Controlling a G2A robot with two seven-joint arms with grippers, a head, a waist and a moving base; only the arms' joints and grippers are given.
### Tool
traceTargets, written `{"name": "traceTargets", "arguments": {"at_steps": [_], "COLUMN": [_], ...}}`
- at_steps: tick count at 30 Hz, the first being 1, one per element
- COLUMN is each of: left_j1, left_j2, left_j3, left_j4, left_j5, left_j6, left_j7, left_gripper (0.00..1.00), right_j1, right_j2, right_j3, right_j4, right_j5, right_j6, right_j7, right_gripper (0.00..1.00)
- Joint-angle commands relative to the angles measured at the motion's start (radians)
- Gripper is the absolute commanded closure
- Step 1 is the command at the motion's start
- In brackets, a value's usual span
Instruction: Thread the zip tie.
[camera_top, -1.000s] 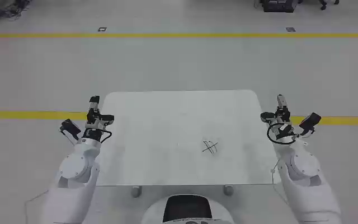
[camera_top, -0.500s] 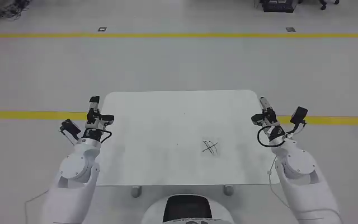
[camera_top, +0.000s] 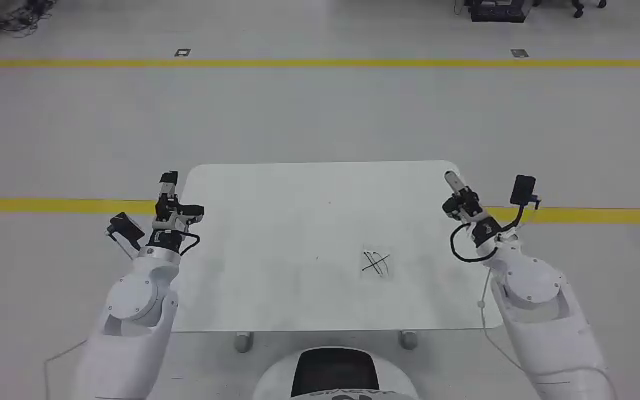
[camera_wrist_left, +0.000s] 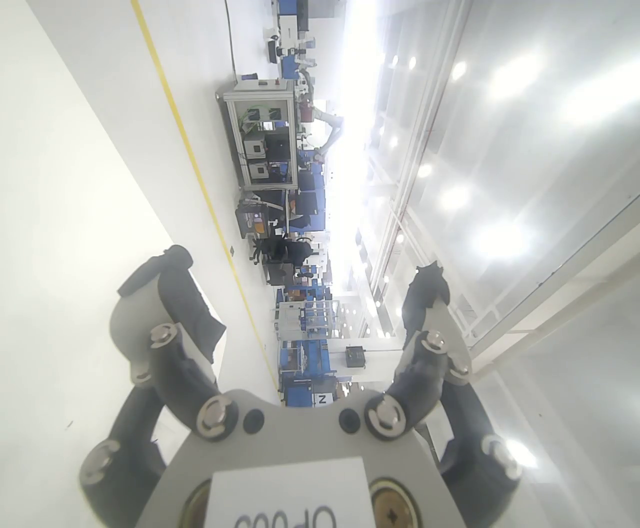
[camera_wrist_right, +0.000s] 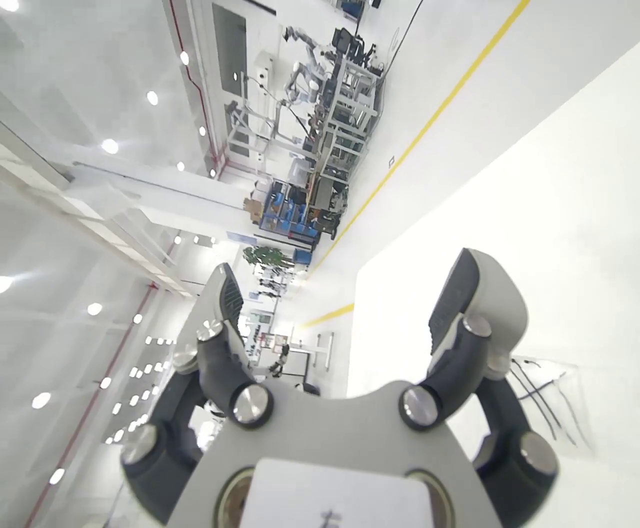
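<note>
Thin black zip ties (camera_top: 375, 263) lie crossed on the white table (camera_top: 300, 220), right of centre toward the front edge. In the right wrist view the zip ties (camera_wrist_right: 547, 400) show past one finger. My right gripper (camera_top: 452, 184) hovers over the table's right edge, behind and to the right of the ties, open and empty; its own view shows the gripper (camera_wrist_right: 345, 285) with a wide gap. My left gripper (camera_top: 167, 183) stays just off the table's left edge, far from the ties. Seen from the left wrist, that gripper (camera_wrist_left: 302, 267) is open with nothing held.
Yellow floor lines (camera_top: 320, 63) run behind the table and along both its sides. Grey floor surrounds the table on all sides. Racks and machines (camera_wrist_right: 345, 100) stand far off in the room.
My right arm has swung left and slightly back, from beyond the table's right edge to over that edge. The left arm and the zip ties have not moved.
</note>
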Motion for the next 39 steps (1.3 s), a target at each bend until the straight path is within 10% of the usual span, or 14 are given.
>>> {"name": "traceTargets", "arguments": {"at_steps": [1, 11, 25, 39], "left_j1": [0.000, 0.000, 0.000, 0.000], "left_j2": [0.000, 0.000, 0.000, 0.000], "left_j3": [0.000, 0.000, 0.000, 0.000], "left_j4": [0.000, 0.000, 0.000, 0.000], "left_j5": [0.000, 0.000, 0.000, 0.000], "left_j6": [0.000, 0.000, 0.000, 0.000], "left_j7": [0.000, 0.000, 0.000, 0.000], "left_gripper": [0.00, 0.00, 0.00, 0.00], "right_j1": [0.006, 0.008, 0.160, 0.183], "right_j2": [0.001, 0.002, 0.016, 0.020], "right_j3": [-0.007, -0.007, -0.151, -0.166], "right_j4": [0.001, -0.002, 0.015, 0.019], "right_j5": [-0.021, -0.038, -0.440, -0.530], "right_j6": [-0.025, -0.029, 0.089, 0.105], "right_j7": [0.026, 0.022, 0.274, 0.318], "right_gripper": [0.00, 0.00, 0.00, 0.00]}}
